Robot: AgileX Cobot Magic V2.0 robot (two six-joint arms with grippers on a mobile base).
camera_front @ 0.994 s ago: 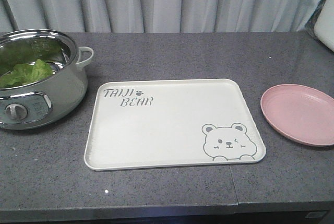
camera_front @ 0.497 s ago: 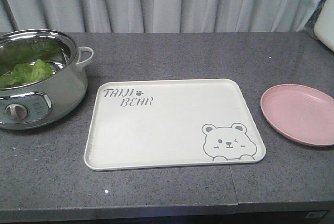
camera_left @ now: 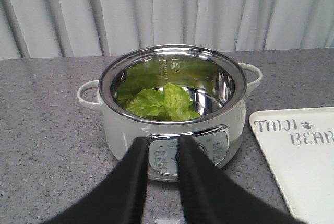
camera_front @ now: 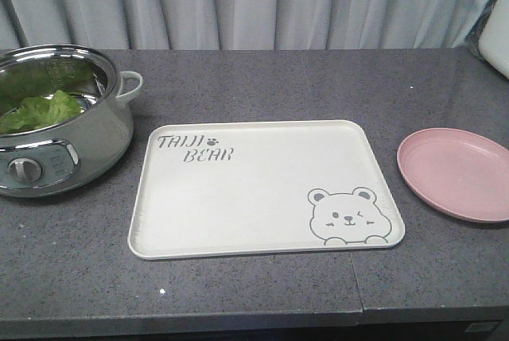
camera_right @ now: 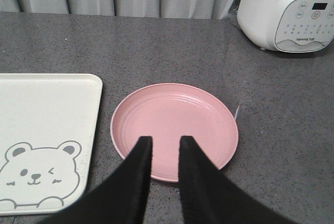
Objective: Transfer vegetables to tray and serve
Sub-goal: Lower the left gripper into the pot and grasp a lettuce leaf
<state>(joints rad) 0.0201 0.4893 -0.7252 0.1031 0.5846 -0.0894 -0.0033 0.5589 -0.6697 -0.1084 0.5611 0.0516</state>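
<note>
presently, the containers on the grey counter [camera_front: 278, 79] read as follows. the electric pot [camera_front: 95, 142], with a steel rim, side handles and a front control panel, stands at the left end. the lettuce leaf [camera_left: 164, 101] lies inside it, on the floor of the steel bowl, below the rim. the cream tray [camera_front: 254, 190] with the "taiji bear" lettering and the winking bear lies flat at the centre, just beside the pot but not touching it, with nothing on it. the round pink plate [camera_front: 457, 170] sits to the right of the tray, apart from it, and also holds nothing. a white rice cooker [camera_right: 292, 10] stands further back on the counter, beyond the plate.

the left end effector [camera_left: 163, 140] hangs in front of the pot's control panel, fingers a narrow gap apart and gripping nothing. the right end effector [camera_right: 166, 140] hangs over the near rim of the pink plate, likewise a narrow gap apart and empty. neither appears in the front-facing view.

against the front-facing pictures of a second and half a second ago, no difference is noted: pot, leaf, tray and plate occupy the same places.
</note>
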